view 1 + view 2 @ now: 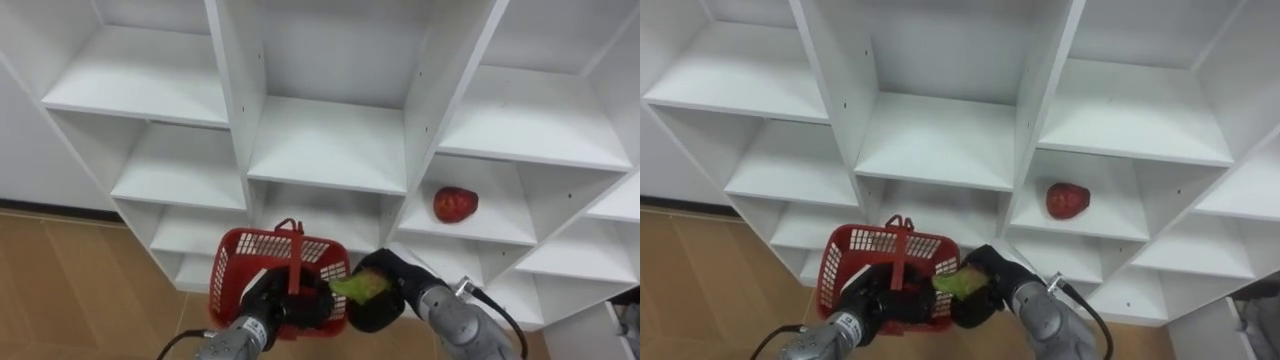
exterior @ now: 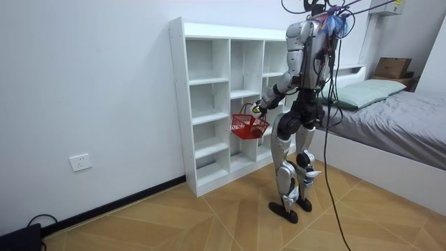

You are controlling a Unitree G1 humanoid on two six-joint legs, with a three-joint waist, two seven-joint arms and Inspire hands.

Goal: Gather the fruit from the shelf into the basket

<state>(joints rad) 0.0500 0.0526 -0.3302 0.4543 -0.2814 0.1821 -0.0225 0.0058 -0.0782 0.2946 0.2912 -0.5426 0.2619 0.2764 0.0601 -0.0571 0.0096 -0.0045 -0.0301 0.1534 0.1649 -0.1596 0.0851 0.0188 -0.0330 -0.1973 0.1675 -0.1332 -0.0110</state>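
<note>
At lower centre of the frame, the right hand (image 1: 382,305) curls round a green fruit (image 1: 352,287) over the red basket (image 1: 240,265), whose handle the left hand (image 1: 275,300) grips. Dropping it in seems the current step; next would be a reach to the red apple (image 1: 455,204) on the centre-right shelf (image 1: 503,224)

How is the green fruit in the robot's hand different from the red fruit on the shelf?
Colour: the green fruit is yellow-green, while the red fruit is deep red. State: the green fruit is gripped in the right hand at the rim of the red basket, while the red fruit lies untouched on its shelf. Visibility: the hand partly hides the green fruit, while the red fruit shows whole. Shape: the green fruit is elongated, while the red fruit is roundish.
</note>
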